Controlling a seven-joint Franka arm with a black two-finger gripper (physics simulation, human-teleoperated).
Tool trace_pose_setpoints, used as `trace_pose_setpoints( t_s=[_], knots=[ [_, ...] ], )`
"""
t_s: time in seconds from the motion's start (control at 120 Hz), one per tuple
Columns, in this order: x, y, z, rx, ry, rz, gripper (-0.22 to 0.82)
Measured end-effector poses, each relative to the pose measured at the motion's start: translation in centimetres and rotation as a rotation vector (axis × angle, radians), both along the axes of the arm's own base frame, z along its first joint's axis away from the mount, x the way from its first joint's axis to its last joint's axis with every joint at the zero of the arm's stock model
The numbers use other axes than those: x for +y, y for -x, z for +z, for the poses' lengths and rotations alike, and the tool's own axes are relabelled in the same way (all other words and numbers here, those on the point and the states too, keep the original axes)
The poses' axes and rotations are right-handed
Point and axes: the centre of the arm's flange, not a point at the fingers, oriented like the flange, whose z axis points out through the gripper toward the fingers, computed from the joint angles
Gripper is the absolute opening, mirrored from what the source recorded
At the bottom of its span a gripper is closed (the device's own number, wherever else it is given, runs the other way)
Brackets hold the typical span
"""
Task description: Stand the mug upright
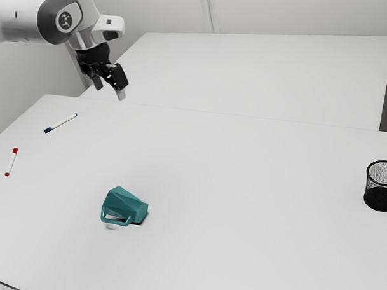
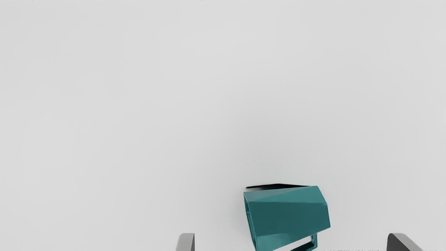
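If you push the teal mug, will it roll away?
Probably not far: the mug is lying on its side, but its flat faces should resist rolling, and the handle sticking out might catch. Those crisp edges look stiff, so it likely won't squish.

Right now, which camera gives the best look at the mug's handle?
The exterior view: it shows the handle whole, a loop along the side of the toppled mug. The wrist view shows part of it too, but the bottom edge cuts it off.

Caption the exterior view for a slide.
Open robot gripper above a white table with a teal mug on its side, two markers and a black mesh pen cup.
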Motion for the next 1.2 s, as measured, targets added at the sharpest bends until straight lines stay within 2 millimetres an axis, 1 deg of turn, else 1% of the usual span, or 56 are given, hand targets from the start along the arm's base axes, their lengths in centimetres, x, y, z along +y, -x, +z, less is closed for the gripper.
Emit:
trace_pose_setpoints(
  t_s=[0.133,0.167,0.217,0.258,0.325,0.358,0.392,0.425,0.467,0.567,0.617,0.7,0.817,0.958,1.2],
  knots=[
    [-0.7,0.3,-0.1,0.006,0.009,-0.013,0.60],
    [-0.8,0.7,-0.4,0.014,0.016,-0.014,0.60],
    [-0.5,1.7,-1.5,0.039,0.054,-0.004,0.60],
    [1.1,2.5,-2.3,0.056,0.094,0.032,0.60],
    [5.4,4.0,-3.5,0.072,0.157,0.123,0.60],
    [7.2,4.6,-4.4,0.080,0.197,0.163,0.60],
    [8.4,5.0,-5.1,0.085,0.231,0.188,0.60],
    [8.9,5.3,-5.7,0.088,0.262,0.200,0.60],
    [9.1,5.7,-6.8,0.099,0.299,0.210,0.60],
    [8.7,6.9,-9.8,0.134,0.383,0.221,0.60],
    [9.4,7.6,-11.6,0.152,0.430,0.244,0.60],
    [10.6,8.3,-13.6,0.165,0.491,0.274,0.60],
    [11.5,8.2,-15.7,0.178,0.535,0.283,0.60],
    [12.8,8.7,-19.2,0.214,0.586,0.302,0.60],
    [14.2,9.0,-23.9,0.256,0.645,0.302,0.60]
  ],
)
